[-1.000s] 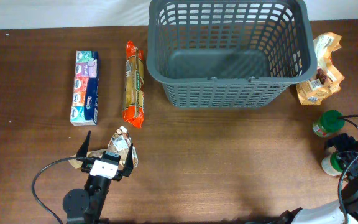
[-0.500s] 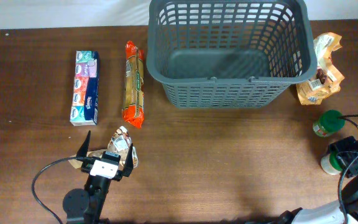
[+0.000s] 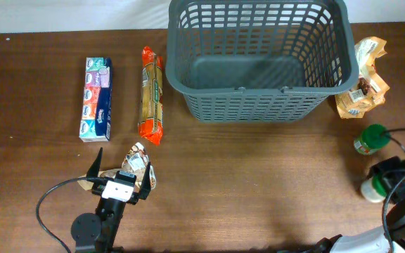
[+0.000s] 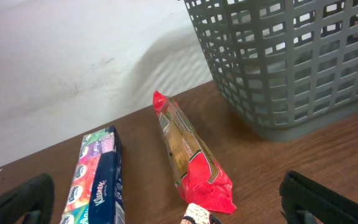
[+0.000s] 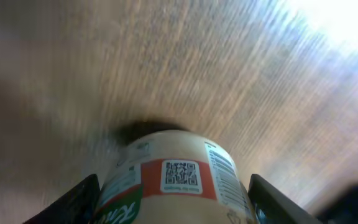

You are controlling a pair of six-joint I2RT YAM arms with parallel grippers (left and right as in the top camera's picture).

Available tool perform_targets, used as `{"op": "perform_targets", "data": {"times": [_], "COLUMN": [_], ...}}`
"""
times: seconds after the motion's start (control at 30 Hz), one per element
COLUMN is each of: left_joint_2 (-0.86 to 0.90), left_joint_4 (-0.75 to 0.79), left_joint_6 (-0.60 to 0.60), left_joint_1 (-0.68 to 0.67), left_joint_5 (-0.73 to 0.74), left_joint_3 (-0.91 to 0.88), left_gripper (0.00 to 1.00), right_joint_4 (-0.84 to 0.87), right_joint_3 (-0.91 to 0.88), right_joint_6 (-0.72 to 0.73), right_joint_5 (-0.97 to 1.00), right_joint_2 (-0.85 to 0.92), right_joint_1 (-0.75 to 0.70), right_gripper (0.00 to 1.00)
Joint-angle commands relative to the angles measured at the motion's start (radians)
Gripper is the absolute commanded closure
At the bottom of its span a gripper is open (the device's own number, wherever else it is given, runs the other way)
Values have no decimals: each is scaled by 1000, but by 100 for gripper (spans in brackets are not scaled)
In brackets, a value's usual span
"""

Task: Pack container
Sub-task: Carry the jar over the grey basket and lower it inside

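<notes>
The container (image 3: 188,81), a large dark grey slotted basket, stands at the back of the table with nothing in it. At the right edge my right gripper (image 3: 378,183) is shut on a white jar with a green lid (image 3: 368,188). In the right wrist view that jar (image 5: 179,180) fills the space between the two fingers (image 5: 73,199), and the table behind it is blurred. My left gripper (image 3: 123,171) stands open at the front left, high above a small printed pouch (image 3: 136,163). The left wrist view shows only the tip of the pouch (image 4: 197,216).
A tissue pack (image 3: 95,98) and a long red-ended pasta packet (image 3: 151,95) lie left of the basket. A second green-lidded jar (image 3: 369,138) and a tan snack bag (image 3: 362,88) sit at the right, close to my right arm.
My right gripper has closed on the jar, and the jar has shifted slightly toward the front of the table. The left arm has not moved.
</notes>
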Motion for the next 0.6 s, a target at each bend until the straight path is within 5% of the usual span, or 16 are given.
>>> {"op": "perform_targets", "data": {"times": [0.0,0.33,0.57], "left_joint_2": [-7,-7,-2], "left_joint_4": [-5,-5,-5], "left_joint_6": [12,11,12], "left_joint_1": [-4,-4,-4], "left_joint_5": [4,4,4], "left_joint_3": [-5,-5,-5], "left_gripper": [1,1,1], "right_joint_4": [-51,-385,-467], "right_joint_3": [147,727,1184], "right_joint_6": [2,-95,-124], "right_joint_5": [2,-29,-175], "right_joint_2": [-51,-138,-141], "right_joint_1": [-5,-2,101], "right_gripper": [96,96,96]}}
